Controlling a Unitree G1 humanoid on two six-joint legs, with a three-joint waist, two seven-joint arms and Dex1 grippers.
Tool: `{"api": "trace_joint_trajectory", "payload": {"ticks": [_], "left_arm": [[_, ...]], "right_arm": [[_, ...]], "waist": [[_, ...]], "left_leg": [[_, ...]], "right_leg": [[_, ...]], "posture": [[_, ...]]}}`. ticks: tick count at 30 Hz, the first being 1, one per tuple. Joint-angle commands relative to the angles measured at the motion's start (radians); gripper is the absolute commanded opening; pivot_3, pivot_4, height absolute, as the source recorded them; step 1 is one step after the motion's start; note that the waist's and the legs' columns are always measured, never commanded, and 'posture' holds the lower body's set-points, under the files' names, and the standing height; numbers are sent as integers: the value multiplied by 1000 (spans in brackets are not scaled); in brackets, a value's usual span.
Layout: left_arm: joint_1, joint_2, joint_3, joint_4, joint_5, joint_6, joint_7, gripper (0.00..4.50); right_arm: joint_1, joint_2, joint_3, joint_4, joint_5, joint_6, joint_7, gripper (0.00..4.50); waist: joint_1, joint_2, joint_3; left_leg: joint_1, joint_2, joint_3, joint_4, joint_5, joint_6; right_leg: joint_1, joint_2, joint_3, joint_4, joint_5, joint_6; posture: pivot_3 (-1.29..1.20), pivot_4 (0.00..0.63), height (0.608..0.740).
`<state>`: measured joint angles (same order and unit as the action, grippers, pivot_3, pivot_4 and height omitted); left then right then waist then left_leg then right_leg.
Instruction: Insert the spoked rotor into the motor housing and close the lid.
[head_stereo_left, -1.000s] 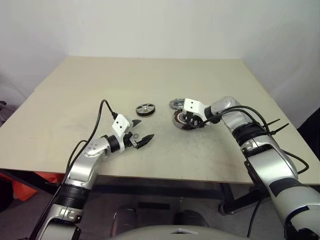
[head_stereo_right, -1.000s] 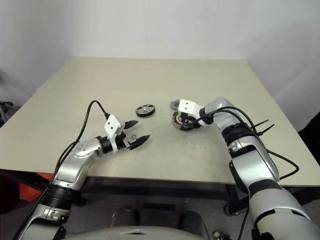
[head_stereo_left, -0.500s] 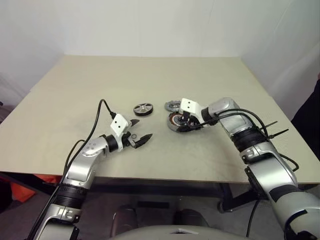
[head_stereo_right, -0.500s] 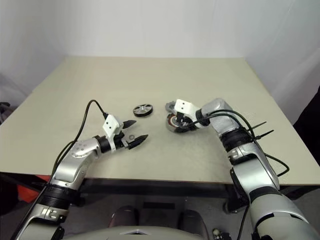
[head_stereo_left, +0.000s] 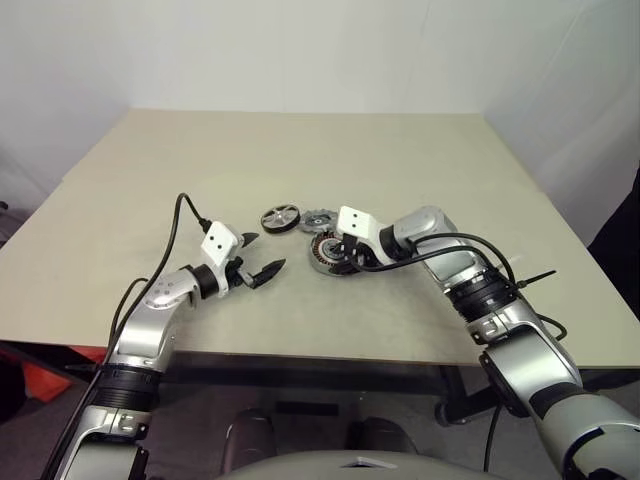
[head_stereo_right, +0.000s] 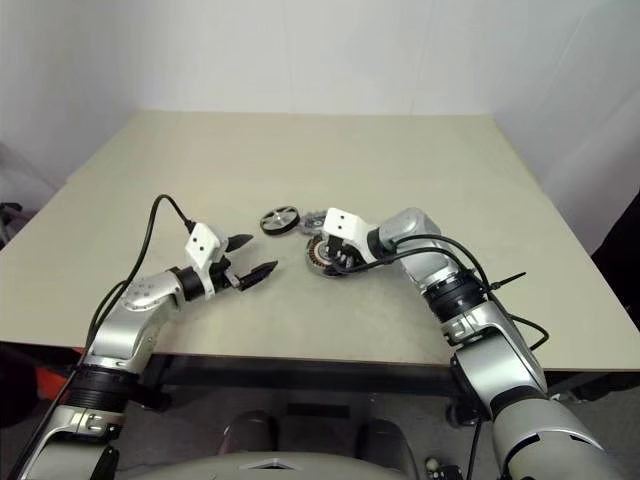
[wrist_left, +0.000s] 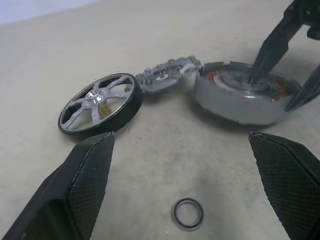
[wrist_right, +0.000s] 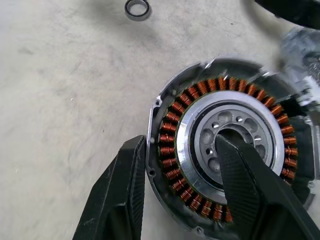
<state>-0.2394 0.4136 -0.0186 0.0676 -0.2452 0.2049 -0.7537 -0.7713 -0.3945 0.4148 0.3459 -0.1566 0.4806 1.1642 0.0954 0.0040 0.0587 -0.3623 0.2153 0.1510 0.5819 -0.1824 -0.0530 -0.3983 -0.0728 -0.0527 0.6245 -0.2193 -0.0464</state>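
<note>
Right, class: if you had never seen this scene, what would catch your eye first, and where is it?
First, the motor housing with its ring of copper windings, near the table's middle; the right end effector grips its wall, one finger outside, one in the hub. Just to its left lie the notched lid and the spoked rotor, leaning together. The left end effector hovers open nearby, over a small dark ring.
</note>
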Motion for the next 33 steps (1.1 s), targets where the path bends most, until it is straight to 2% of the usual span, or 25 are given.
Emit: {"api": "trace_joint_trajectory", "payload": {"ticks": [1, 5, 6, 10, 14, 19, 22, 26, 29, 33], "left_arm": [[2, 16, 31, -36, -14, -16, 4, 4500], [10, 14, 31, -43, -12, -15, 3, 4500], [9, 13, 31, -43, -12, -14, 3, 4500], [6, 14, 31, -42, -14, -12, 1, 4500], [14, 17, 33, -45, -17, -11, -3, 4500], [20, 34, 24, -48, -31, 6, -40, 4500], [25, 67, 10, -28, -26, 0, -95, 4500], [33, 152, -4, 15, -21, -15, -216, 4500], [0, 185, -2, 85, 12, -71, -226, 4500], [-37, 162, -12, 156, 30, -113, -221, 4500]], "right_arm": [[5, -11, 8, 32, -21, -10, -45, 1961], [1, -26, 16, 43, -19, -22, -42, 1961], [1, -28, 17, 42, -16, -22, -42, 1961], [2, -43, -6, -11, 23, -11, -18, 3021], [1, -48, -56, -90, 66, 21, -41, 4468], [4, -41, -147, -211, 169, 123, -48, 4468], [31, -37, -184, -258, 201, 72, -83, 4468], [133, -36, -228, -303, 256, 107, -121, 4468], [220, -32, -228, -345, 236, 29, -191, 4468], [273, 45, -296, -362, 287, 5, -306, 4468]], "waist": [[0, 0, 0], [1, 0, 0], [1, 0, 0], [2, 0, 0], [1, 0, 0], [0, 0, 0], [1, 0, 0], [3, 0, 0], [4, 0, 0], [1, 1, 1]], "left_leg": [[2, 0, 0, 0, 0, 0], [12, 0, 0, 0, 0, 0], [13, 0, 0, -1, 0, 0], [13, 0, 0, 0, 0, -1], [12, 0, 0, -1, 0, -1], [8, 0, 0, -3, 0, 0], [7, 0, 0, -3, 0, 0], [10, 0, 0, -4, 0, 0], [11, -1, 0, -4, 0, 0], [11, -1, 0, -4, 1, -1]], "right_leg": [[2, 0, 0, 0, 0, 0], [11, 0, 0, 0, -1, 1], [13, 0, 0, -1, -3, 6], [13, -1, 1, -1, -4, 7], [12, -1, 1, 0, -1, 1], [7, 0, 0, -1, -1, 0], [6, 0, 0, -1, -1, 0], [8, 0, 0, -2, -1, 0], [9, -1, 1, -2, -2, 1], [9, -1, 1, -1, -3, 3]], "posture": [[0, 0, 740], [0, 0, 740], [0, 0, 740], [0, 0, 740], [0, 0, 740], [0, 0, 740], [0, 0, 740], [0, 0, 740], [0, 0, 740], [0, 0, 740]]}}
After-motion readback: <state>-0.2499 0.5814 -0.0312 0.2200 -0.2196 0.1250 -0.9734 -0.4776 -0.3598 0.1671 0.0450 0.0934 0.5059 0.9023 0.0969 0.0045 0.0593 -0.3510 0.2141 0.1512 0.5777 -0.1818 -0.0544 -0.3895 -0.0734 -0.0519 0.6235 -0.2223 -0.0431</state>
